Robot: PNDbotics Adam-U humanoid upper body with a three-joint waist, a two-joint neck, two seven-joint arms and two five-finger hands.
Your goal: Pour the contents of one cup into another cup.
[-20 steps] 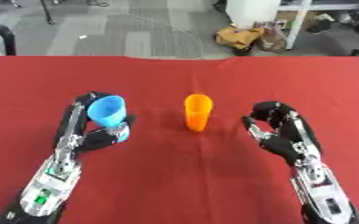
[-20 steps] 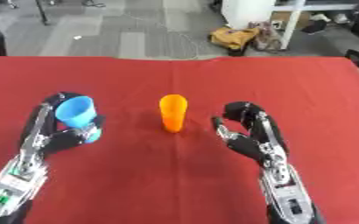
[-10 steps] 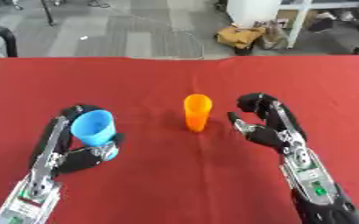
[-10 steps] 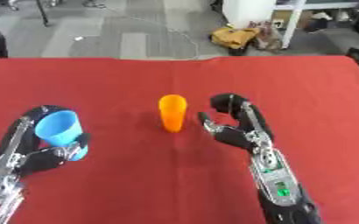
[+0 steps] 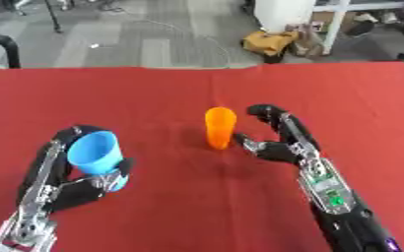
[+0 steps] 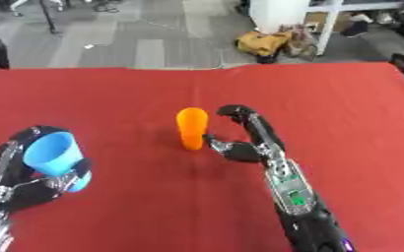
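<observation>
- Your left hand (image 5: 81,184) has its fingers curled round the blue cup (image 5: 94,152), held at the left of the red worktop (image 5: 153,93) with its open mouth tipped up toward the camera.
- The left eye view shows that hand and cup whole, with bare cloth to their left; in the right eye view they sit hard against the left edge and part of the arm is cut off.
- You can see into the blue cup's mouth, but only blue wall shows; whether anything lies in it cannot be told.
- The orange cup (image 5: 220,127) stands upright near the middle of the worktop, well apart from the blue one. Its inside is hidden in both views.
- Your right hand (image 6: 240,145) sits just right of the orange cup, fingers spread and arched toward it, thumb low near its base. Neither view shows clearly whether they touch the cup; a narrow gap seems to remain.
</observation>
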